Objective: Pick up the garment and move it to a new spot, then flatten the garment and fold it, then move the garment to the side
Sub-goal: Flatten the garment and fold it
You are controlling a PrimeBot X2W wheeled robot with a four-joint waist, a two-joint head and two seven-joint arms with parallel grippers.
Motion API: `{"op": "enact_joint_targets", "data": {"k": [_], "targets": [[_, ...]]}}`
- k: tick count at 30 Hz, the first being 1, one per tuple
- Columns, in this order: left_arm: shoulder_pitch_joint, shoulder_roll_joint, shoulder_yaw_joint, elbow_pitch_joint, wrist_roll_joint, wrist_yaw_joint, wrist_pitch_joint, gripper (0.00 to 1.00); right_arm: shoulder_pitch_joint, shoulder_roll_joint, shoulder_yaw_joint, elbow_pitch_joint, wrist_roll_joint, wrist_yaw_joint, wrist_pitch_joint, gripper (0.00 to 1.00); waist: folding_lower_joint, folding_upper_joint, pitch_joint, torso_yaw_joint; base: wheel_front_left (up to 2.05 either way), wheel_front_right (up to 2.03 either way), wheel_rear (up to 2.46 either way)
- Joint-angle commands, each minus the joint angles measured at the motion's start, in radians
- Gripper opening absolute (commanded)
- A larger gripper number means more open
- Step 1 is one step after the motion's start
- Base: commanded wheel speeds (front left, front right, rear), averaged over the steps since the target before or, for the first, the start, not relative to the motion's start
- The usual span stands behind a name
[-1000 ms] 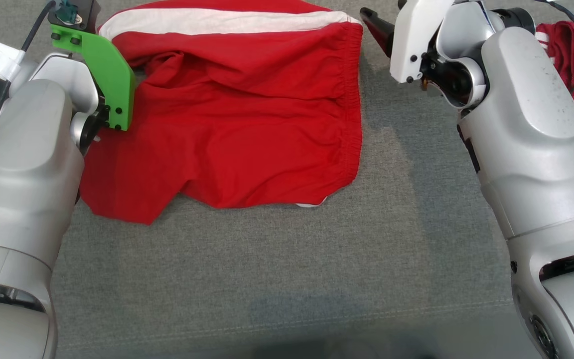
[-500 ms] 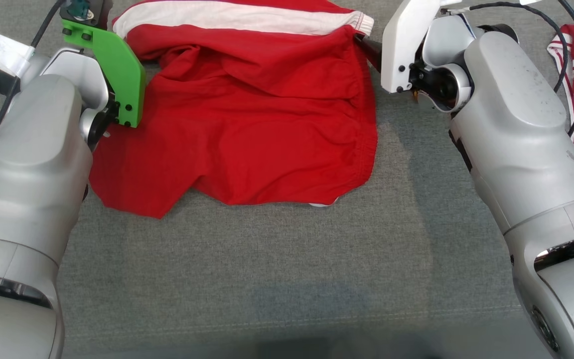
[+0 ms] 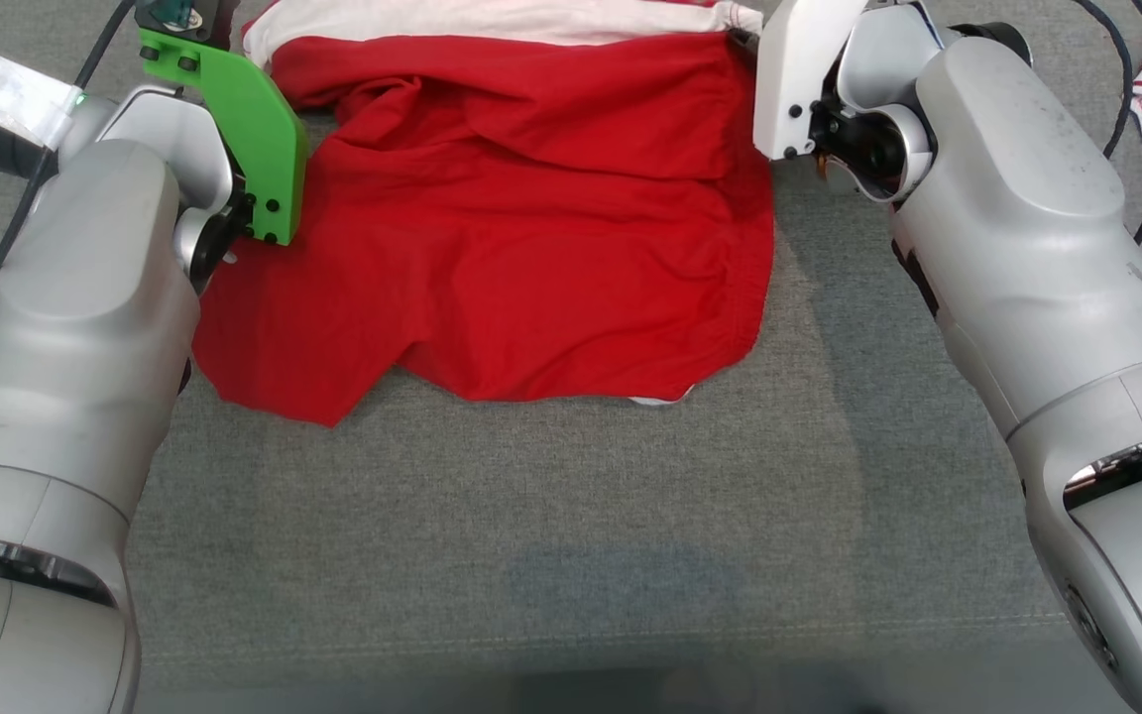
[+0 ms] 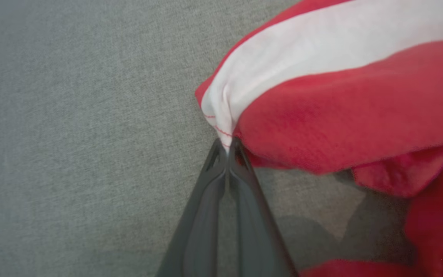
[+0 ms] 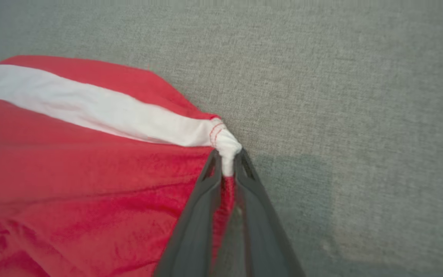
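The red cloth shorts with a white side stripe [image 3: 531,228] lie crumpled at the upper middle of the head view, on the grey woven bench [image 3: 571,555]. Your left tool [image 4: 227,145] pinches one stripe corner and your right tool [image 5: 228,163] is closing on the other. Lift both evenly and draw them gently apart, so the cloth hangs flat.

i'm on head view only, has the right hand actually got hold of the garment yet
Observer: Not quite. Its wrist view shows the right hand still closing on the garment at the corner where the white stripe ends.
Operator: and the left side
Observer: The left hand is shut on the stripe's opposite end.
Operator: lifted or flat
Observer: Probably lifted; a shadow falls on the grey surface beneath that corner.
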Motion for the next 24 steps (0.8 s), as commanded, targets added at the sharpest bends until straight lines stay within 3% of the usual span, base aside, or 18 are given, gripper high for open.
{"op": "enact_joint_targets", "data": {"k": [1, 12, 16, 24], "targets": [[0.004, 0.001, -0.008, 0.015, -0.001, -0.002, 0.004, 0.0, -0.018, -0.001, 0.009, 0.01, 0.006, 0.0, -0.02, 0.0, 0.0, 0.0, 0.001, 0.0, 0.0, 0.0, 0.0], [-0.031, 0.017, 0.012, -0.02, -0.012, 0.021, -0.182, 0.0, -0.059, -0.001, 0.028, 0.058, -0.01, 0.0, -0.154, 0.0, 0.0, 0.0, -0.041, -0.012, 0.0, 0.0, 0.0], [-0.048, 0.033, 0.018, -0.041, -0.002, 0.033, -0.266, 0.0, -0.09, -0.002, 0.022, 0.069, -0.062, 0.0, -0.218, 0.0, 0.0, 0.0, -0.068, -0.027, 0.0, 0.0, 0.0], [-0.114, 0.075, 0.071, -0.139, -0.04, 0.016, -0.474, 0.0, -0.181, -0.047, -0.036, 0.076, -0.17, 0.0, -0.355, 0.0, 0.0, 0.0, -0.089, -0.068, 0.0, 0.0, 0.0]]}}
